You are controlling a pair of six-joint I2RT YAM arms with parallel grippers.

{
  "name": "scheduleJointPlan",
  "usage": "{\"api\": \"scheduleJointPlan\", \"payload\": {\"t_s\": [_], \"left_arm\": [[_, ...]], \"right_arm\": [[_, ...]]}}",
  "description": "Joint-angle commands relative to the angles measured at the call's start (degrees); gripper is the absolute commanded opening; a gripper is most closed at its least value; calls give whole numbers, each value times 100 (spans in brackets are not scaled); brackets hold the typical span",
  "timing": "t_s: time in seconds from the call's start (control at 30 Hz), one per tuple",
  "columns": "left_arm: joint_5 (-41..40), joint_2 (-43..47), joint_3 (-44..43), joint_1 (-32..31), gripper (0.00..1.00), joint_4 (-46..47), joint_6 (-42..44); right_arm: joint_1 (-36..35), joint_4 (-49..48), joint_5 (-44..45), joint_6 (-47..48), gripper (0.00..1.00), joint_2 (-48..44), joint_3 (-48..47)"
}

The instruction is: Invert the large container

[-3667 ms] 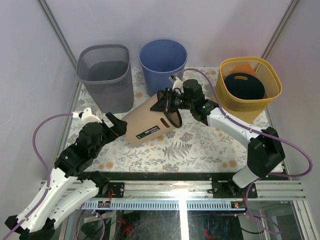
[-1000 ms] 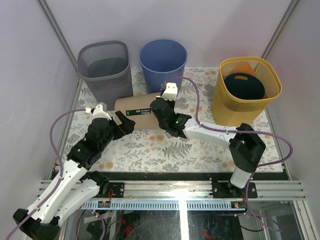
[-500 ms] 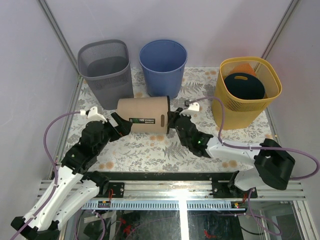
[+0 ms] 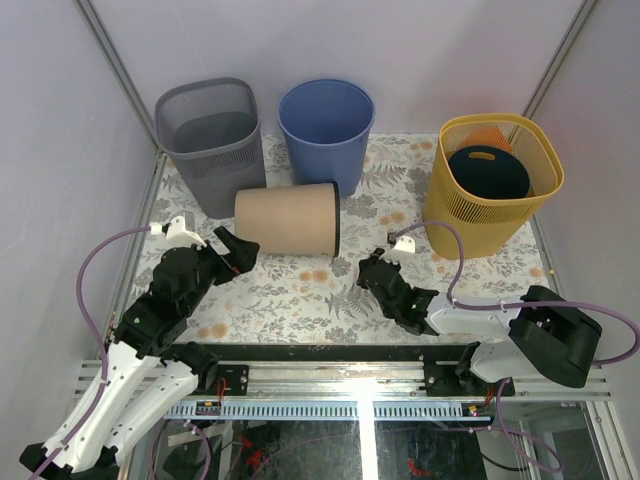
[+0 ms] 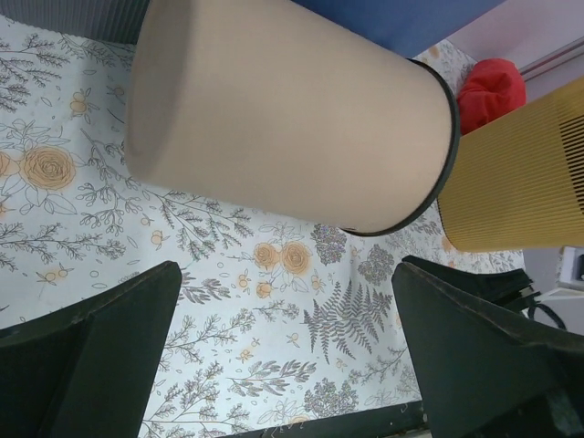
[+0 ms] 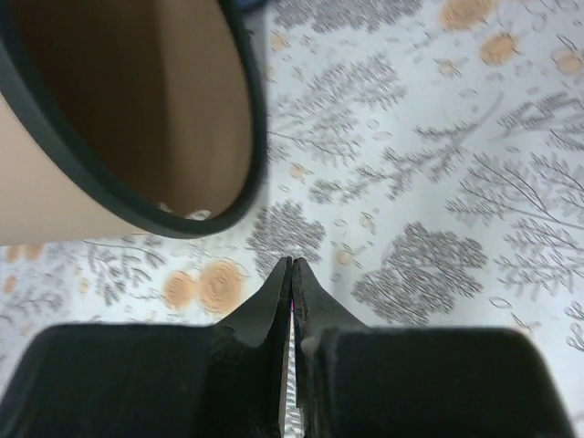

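Observation:
The large tan container (image 4: 287, 219) with a black rim lies on its side on the flowered table, its mouth facing right. It shows in the left wrist view (image 5: 283, 137) and its open mouth in the right wrist view (image 6: 128, 119). My left gripper (image 4: 236, 251) is open and empty, just left of and below the container's closed end, apart from it. My right gripper (image 4: 366, 271) is shut and empty, low over the table, a little right of and below the mouth. In the right wrist view its fingertips (image 6: 291, 266) meet.
A grey mesh bin (image 4: 212, 145) and a blue bin (image 4: 326, 130) stand upright behind the container. A yellow basket (image 4: 492, 180) holding a dark item stands at the back right. The metal rail (image 4: 360, 380) runs along the near edge.
The container went from tilted in the right gripper's hold to lying flat on its side. The right gripper let go, drew back toward the near edge and shut. The left gripper stayed about where it was.

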State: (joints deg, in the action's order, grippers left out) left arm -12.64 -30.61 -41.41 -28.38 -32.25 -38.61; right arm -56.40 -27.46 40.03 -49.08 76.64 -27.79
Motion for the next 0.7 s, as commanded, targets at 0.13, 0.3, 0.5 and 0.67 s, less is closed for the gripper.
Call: {"api": "scheduleJointPlan", "payload": {"t_s": [0.13, 0.3, 0.5, 0.67], "left_arm": [[-116, 73, 77, 34, 100, 70, 161], [-183, 106, 288, 32, 100, 250, 200], [-163, -329, 272, 33, 100, 151, 124], [-181, -728, 273, 34, 100, 72, 3]], "right_arm": [[6, -65, 240, -80, 2, 69, -83], [-29, 288, 30, 433, 21, 191, -651], [-318, 1174, 315, 971, 38, 501, -1932], [-440, 1685, 442, 1030, 39, 785, -2674]]}}
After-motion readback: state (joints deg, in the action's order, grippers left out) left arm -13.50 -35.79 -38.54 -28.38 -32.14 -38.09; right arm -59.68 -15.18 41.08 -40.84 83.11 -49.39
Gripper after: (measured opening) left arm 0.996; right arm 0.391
